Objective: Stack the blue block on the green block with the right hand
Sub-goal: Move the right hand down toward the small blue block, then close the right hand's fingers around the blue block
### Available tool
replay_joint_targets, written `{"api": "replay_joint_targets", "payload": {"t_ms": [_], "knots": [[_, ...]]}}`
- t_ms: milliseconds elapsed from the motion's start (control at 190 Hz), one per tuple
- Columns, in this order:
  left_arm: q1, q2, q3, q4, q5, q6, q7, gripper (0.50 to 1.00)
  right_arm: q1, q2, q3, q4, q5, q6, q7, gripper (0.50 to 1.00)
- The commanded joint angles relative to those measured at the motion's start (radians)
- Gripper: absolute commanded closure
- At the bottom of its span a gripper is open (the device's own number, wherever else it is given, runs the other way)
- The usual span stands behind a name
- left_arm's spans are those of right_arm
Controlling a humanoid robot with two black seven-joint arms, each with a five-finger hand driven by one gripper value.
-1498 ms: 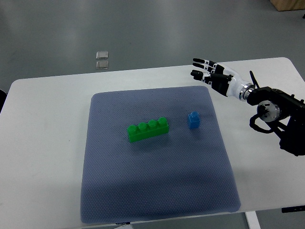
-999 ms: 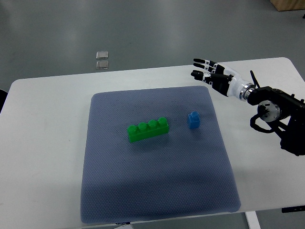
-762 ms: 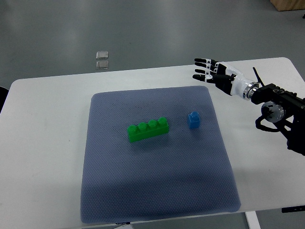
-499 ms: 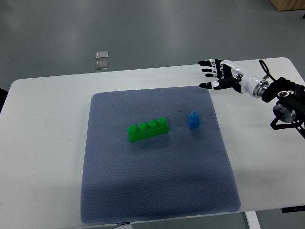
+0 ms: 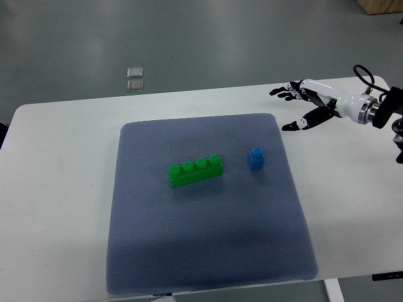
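- Reaching in from the picture's right edge, the right hand (image 5: pixel 312 104) is hovering over the white table (image 5: pixel 56 189), just past the far right corner of the blue-grey mat (image 5: pixel 208 251).
- Its fingers (image 5: pixel 284 92) are spreading wide, thumb pointing toward the mat, and it is gripping nothing.
- Sitting on the mat, the blue block (image 5: pixel 255 158) is standing upright on the right half, well apart from the hand and touching nothing else.
- Lying near the mat's centre, the green block (image 5: pixel 196 171), a long four-stud brick, is angling slightly, its right end tipping toward the far edge.
- Resting just left of the blue block, the green brick is leaving a clear gap of mat between the two.
- Two small square floor plates (image 5: pixel 135 78) are showing on the grey floor beyond the mat's far left corner.
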Motion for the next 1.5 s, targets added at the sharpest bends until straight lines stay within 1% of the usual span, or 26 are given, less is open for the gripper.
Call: {"api": "replay_joint_targets", "payload": {"t_ms": [0,32,47,89,152,231,294,384,499,573,589,647,794,825,841,915,941,1004,1120,1214,1493], "knots": [[0.000,0.000,0.000,0.000,0.000,0.000,0.000,0.500,-0.039,-0.042,0.000,0.122,-0.071,-0.042,-0.005,0.581],[0.000,0.000,0.000,0.000,0.000,0.000,0.000,0.500,-0.046,-0.041,-0.001,0.138,-0.080,-0.058,-0.008,0.581],[0.000,0.000,0.000,0.001,0.000,0.000,0.000,0.500,-0.059,-0.041,-0.010,0.154,-0.100,-0.086,-0.011,0.583],[0.000,0.000,0.000,0.001,0.000,0.000,0.000,0.500,-0.070,-0.041,-0.033,0.167,-0.131,-0.124,-0.015,0.585],[0.000,0.000,0.000,0.000,0.000,0.000,0.000,0.500,-0.072,-0.030,-0.064,0.170,-0.168,-0.178,-0.025,0.587],[0.000,0.000,0.000,0.001,0.000,0.000,0.000,0.500,-0.069,-0.021,-0.122,0.171,-0.185,-0.261,-0.054,0.593],[0.000,0.000,0.000,0.000,0.000,0.000,0.000,0.500,-0.061,-0.004,-0.165,0.170,-0.185,-0.307,-0.089,0.595],[0.000,0.000,0.000,0.000,0.000,0.000,0.000,0.500,-0.056,0.022,-0.188,0.170,-0.185,-0.341,-0.121,0.595],[0.000,0.000,0.000,0.000,0.000,0.000,0.000,0.500,-0.055,0.047,-0.190,0.167,-0.180,-0.348,-0.144,0.601],[0.000,0.000,0.000,0.000,0.000,0.000,0.000,0.500,-0.053,0.054,-0.192,0.161,-0.182,-0.348,-0.158,0.617],[0.000,0.000,0.000,0.000,0.000,0.000,0.000,0.500,-0.053,0.056,-0.192,0.159,-0.182,-0.348,-0.161,0.628],[0.000,0.000,0.000,0.000,0.000,0.000,0.000,0.500,-0.052,0.056,-0.192,0.159,-0.182,-0.348,-0.167,0.632],[0.000,0.000,0.000,0.000,0.000,0.000,0.000,0.500,-0.052,0.076,-0.195,0.159,-0.185,-0.348,-0.167,0.644],[0.000,0.000,0.000,0.000,0.000,0.000,0.000,0.500,-0.052,0.077,-0.199,0.161,-0.185,-0.348,-0.167,0.652],[0.000,0.000,0.000,0.000,0.000,0.000,0.000,0.500,-0.052,0.077,-0.202,0.161,-0.185,-0.350,-0.167,0.664],[0.000,0.000,0.000,0.000,0.000,0.000,0.000,0.500,-0.050,0.079,-0.213,0.161,-0.186,-0.351,-0.169,0.671],[0.000,0.000,0.000,0.000,0.000,0.000,0.000,0.500,-0.050,0.084,-0.213,0.161,-0.186,-0.355,-0.169,0.683],[0.000,0.000,0.000,0.000,0.000,0.000,0.000,0.500,-0.050,0.102,-0.215,0.161,-0.194,-0.356,-0.176,0.695],[0.000,0.000,0.000,0.001,0.000,0.000,0.000,0.500,-0.050,0.110,-0.228,0.161,-0.209,-0.358,-0.187,0.705],[0.000,0.000,0.000,0.000,0.000,0.000,0.000,0.500,-0.050,0.119,-0.234,0.158,-0.231,-0.365,-0.187,0.732],[0.000,0.000,0.000,0.000,0.000,0.000,-0.002,0.500,-0.049,0.117,-0.236,0.138,-0.284,-0.379,-0.186,0.736]]}}
